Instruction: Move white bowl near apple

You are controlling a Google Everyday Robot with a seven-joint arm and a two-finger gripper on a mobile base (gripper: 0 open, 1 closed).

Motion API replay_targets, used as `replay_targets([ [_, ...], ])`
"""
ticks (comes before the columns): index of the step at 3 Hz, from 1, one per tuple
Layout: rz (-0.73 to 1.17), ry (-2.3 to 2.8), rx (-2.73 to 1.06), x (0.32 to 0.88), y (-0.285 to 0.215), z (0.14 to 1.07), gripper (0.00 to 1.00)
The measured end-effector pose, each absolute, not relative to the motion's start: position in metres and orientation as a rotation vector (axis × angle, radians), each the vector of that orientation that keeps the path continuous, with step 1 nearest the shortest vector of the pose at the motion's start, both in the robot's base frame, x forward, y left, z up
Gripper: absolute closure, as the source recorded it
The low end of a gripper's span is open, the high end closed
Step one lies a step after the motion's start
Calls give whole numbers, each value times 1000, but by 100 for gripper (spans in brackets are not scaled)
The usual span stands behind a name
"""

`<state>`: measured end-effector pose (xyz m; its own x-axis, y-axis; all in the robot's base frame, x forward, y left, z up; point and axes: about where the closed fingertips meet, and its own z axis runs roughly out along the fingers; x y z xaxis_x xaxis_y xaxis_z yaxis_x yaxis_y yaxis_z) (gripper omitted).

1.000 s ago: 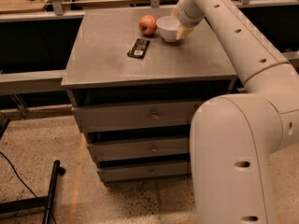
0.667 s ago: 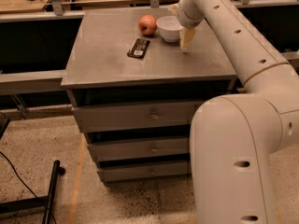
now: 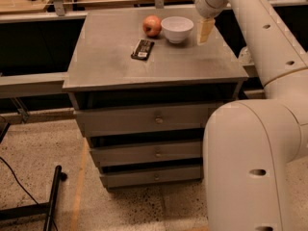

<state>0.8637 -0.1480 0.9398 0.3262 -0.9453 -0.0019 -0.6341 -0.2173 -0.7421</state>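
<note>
Tool (image 3: 206,31) hangs from the pale arm (image 3: 260,37) over the back right part of the tabletop (image 3: 110,66). It is just right of the white bowl (image 3: 176,29) and apart from it; it is spread fully open. We see the white bowl upright on the tabletop, just beside the apple (image 3: 152,26) on its left (the two may be touching, though we cannot be sure from this angle). In front of the apple a black packet (image 3: 143,49) lies flat. Beneath the tabletop we count three drawers (image 3: 156,119).
</note>
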Motion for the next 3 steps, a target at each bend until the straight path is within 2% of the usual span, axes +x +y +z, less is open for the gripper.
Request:
replay_targets([
  [1,-677,1478,-1808,862,-184,974,0],
  [3,-656,1517,-1770,863,-184,972,0],
])
